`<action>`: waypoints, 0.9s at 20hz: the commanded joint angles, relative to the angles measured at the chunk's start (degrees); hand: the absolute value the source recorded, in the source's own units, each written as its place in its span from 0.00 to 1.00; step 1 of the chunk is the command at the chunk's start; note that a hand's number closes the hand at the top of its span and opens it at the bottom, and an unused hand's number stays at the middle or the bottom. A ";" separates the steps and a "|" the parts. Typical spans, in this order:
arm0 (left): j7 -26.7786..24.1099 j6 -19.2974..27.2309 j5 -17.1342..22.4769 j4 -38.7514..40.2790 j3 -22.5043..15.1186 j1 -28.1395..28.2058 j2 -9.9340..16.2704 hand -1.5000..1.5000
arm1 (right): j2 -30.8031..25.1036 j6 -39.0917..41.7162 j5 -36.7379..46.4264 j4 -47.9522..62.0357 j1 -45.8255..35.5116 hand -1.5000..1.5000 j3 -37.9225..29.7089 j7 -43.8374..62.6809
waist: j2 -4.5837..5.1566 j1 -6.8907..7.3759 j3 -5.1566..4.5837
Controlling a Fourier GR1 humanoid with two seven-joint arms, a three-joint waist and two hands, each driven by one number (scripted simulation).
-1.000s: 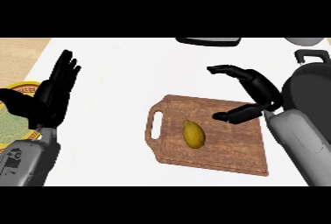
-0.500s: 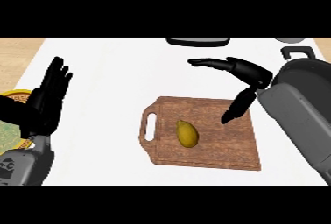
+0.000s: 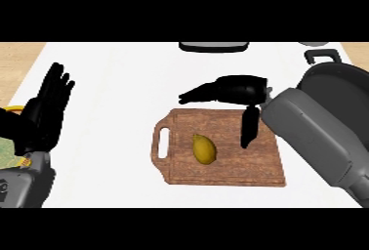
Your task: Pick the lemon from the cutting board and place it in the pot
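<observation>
A yellow lemon (image 3: 205, 149) lies near the middle of the wooden cutting board (image 3: 223, 171), a little toward its handle side. My right hand (image 3: 234, 90) hovers over the board's far edge, open, fingers stretched left and the thumb pointing down toward the board right of the lemon; it touches nothing. The dark pot (image 3: 338, 90) sits at the right edge, partly covered by my right forearm. My left hand (image 3: 47, 110) rests open at the left edge, fingers up.
A dark appliance (image 3: 214, 46) shows at the counter's far edge. A yellow-rimmed object (image 3: 10, 110) peeks out behind my left hand at the left edge. White counter (image 3: 122, 83) spreads between the board and the left hand.
My right hand has swung left and nearer over the board's far edge, moving closer to the lemon. The view shifted slightly. The lemon and left hand stay put.
</observation>
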 commanded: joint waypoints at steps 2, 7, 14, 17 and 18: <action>2.09 0.28 -0.49 -1.35 0.93 -0.08 -0.07 0.50 | 3.53 1.46 5.23 -4.94 2.40 0.00 2.17 8.03 | -0.05 -0.79 0.02; 4.50 0.12 -1.23 -5.43 1.31 1.62 -0.75 0.50 | 5.44 2.90 8.28 -9.25 8.99 0.00 0.09 9.63 | 0.02 -0.60 0.04; 0.58 -2.47 -1.81 -3.58 2.36 3.19 -2.27 0.50 | 5.97 4.27 16.47 -6.75 9.49 0.00 -1.95 9.39 | 0.10 -0.37 0.03; 0.21 -1.34 -4.16 0.13 1.68 0.30 -3.71 0.50 | 11.81 0.70 20.84 -6.23 11.80 0.00 -0.51 13.25 | 0.17 -0.63 0.03; -0.73 -2.39 -3.86 -0.88 2.20 1.69 -3.25 0.50 | 6.54 0.60 21.90 -7.48 13.73 0.00 -1.46 9.24 | 0.14 -0.69 0.04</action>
